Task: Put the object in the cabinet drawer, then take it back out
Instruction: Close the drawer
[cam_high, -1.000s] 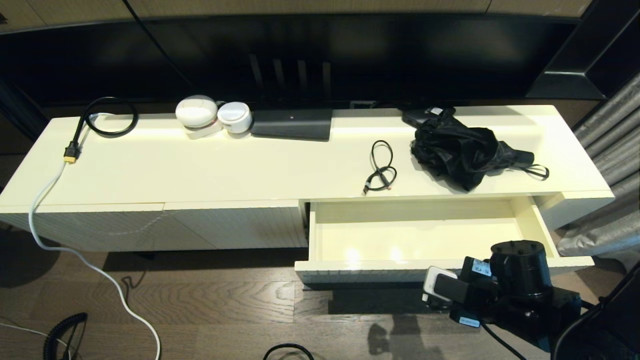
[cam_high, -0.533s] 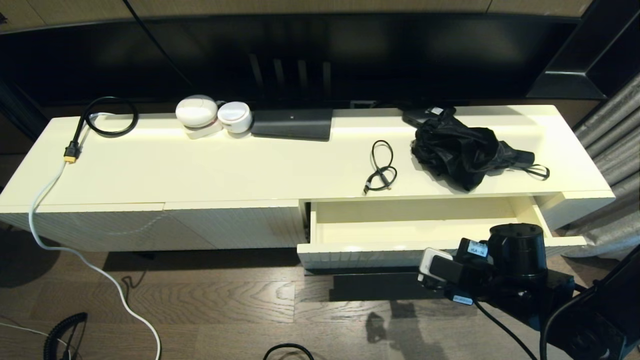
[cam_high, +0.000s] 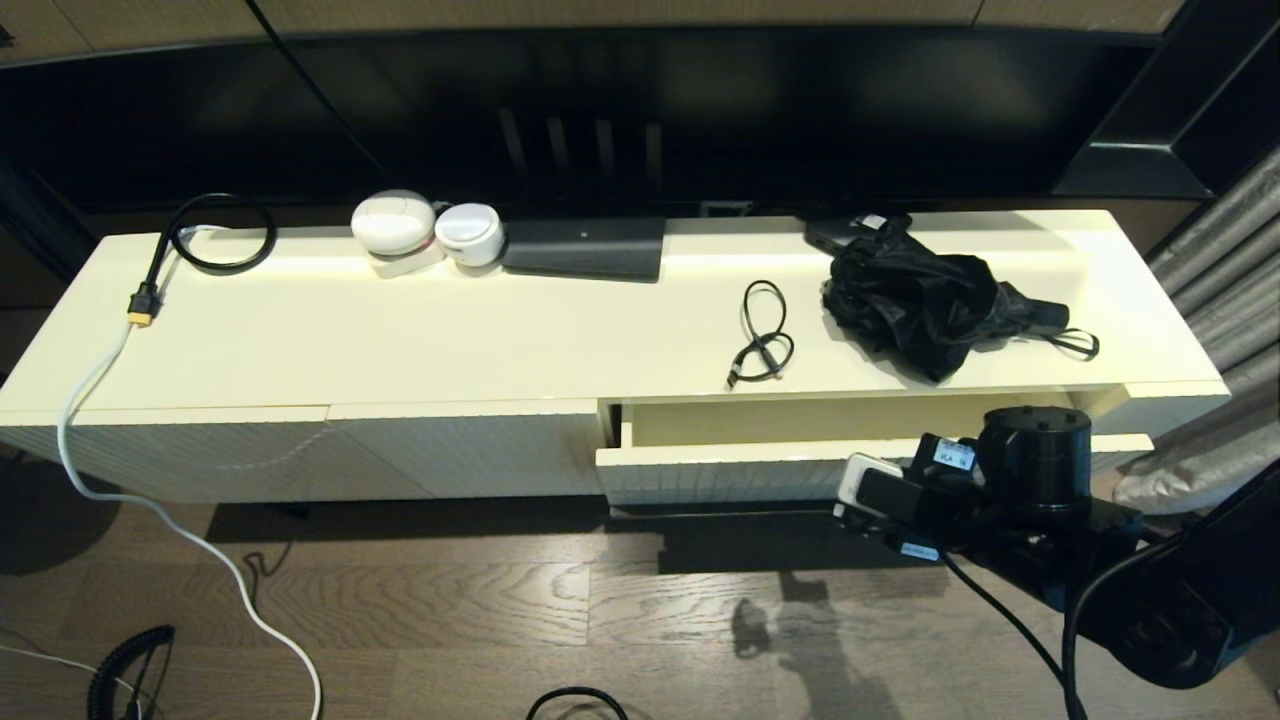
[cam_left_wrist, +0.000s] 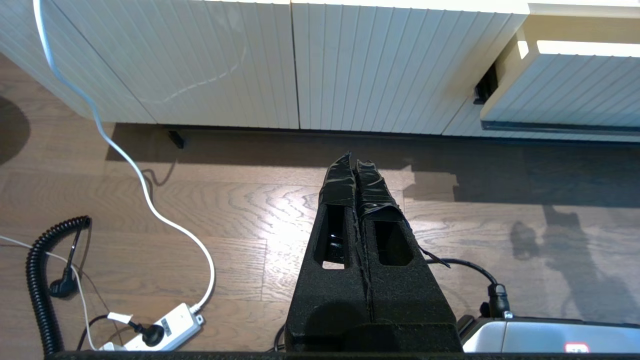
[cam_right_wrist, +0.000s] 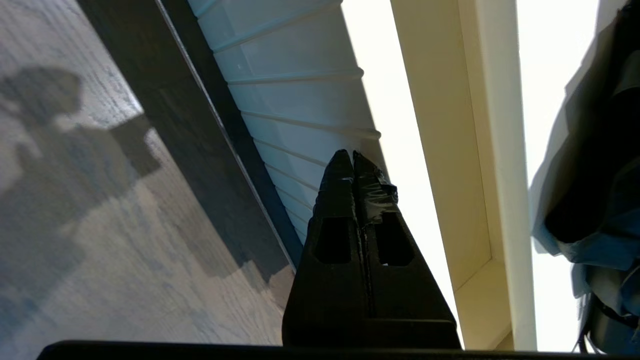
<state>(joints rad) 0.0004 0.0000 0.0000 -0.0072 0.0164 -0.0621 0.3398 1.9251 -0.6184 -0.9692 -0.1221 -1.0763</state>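
Observation:
The cabinet drawer (cam_high: 720, 470) stands only a narrow slot open, showing a strip of cream interior (cam_high: 800, 420). My right gripper (cam_right_wrist: 352, 156) is shut, holding nothing, with its tips against the top of the ribbed drawer front (cam_right_wrist: 295, 95). The right arm (cam_high: 1035, 460) is low in front of the drawer's right half. A crumpled black folded umbrella (cam_high: 930, 295) lies on the cabinet top above the drawer; the right wrist view shows it too (cam_right_wrist: 590, 175). My left gripper (cam_left_wrist: 353, 159) is shut and empty over the wooden floor, left of the drawer (cam_left_wrist: 565, 85).
On the cabinet top are a small looped black cable (cam_high: 762, 335), a flat black box (cam_high: 585, 248), two white round devices (cam_high: 420, 232) and a black cable with a yellow plug (cam_high: 150, 295). A white cord (cam_high: 200, 540), power strip (cam_left_wrist: 160, 330) and coiled cord (cam_left_wrist: 40, 280) lie on the floor.
The drawer has slid inward from well open to almost shut. My right arm has moved toward the cabinet with the drawer front. The umbrella has stayed on the cabinet top.

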